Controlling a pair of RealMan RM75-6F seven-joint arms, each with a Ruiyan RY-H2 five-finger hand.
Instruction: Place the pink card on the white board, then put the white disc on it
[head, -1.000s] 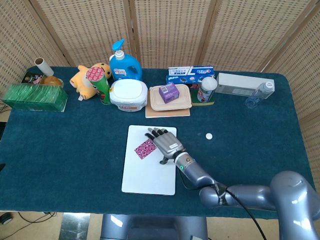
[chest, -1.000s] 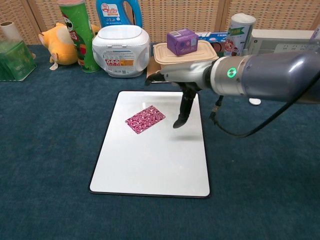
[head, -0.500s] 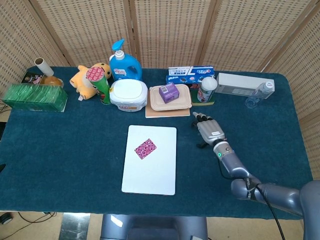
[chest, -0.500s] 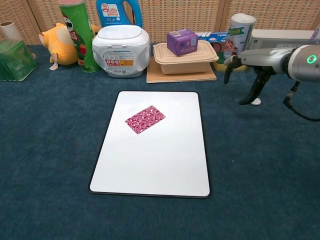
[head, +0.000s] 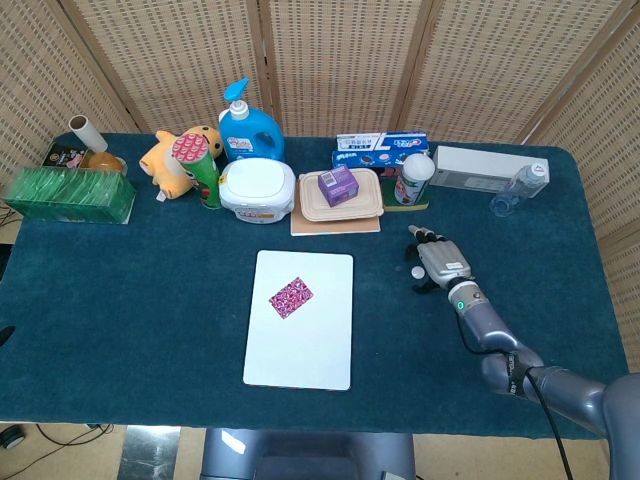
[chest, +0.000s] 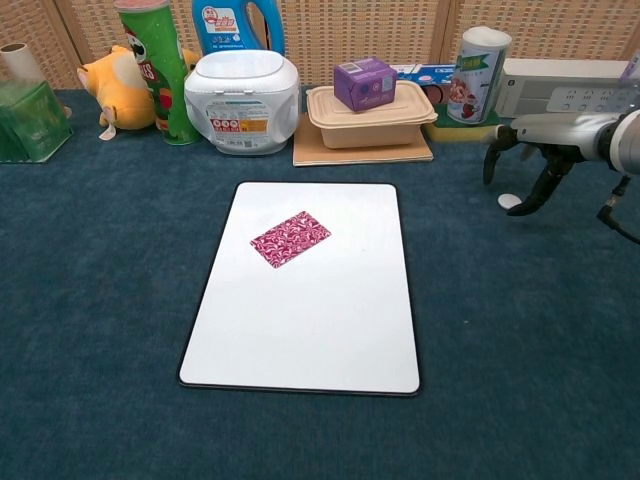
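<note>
**Right hand over the disc, card on the board**

At the frame's centre we see the pink card (head: 290, 297) lying on the white board (head: 300, 360). Right of it, our right hand (head: 441, 264) hangs just beside the white disc (head: 417, 271) on the blue cloth, fingers spread and holding nothing. We cannot see our left hand.

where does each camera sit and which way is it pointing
Head view: high above the near table edge, looking steeply down on the whole dark blue table; the right arm and right hand show.
Chest view: low at the near edge, looking forward across the flat white board; only the right hand enters.
Both share the board, the patterned pink card on it, and the small white disc beside the hand.
</note>
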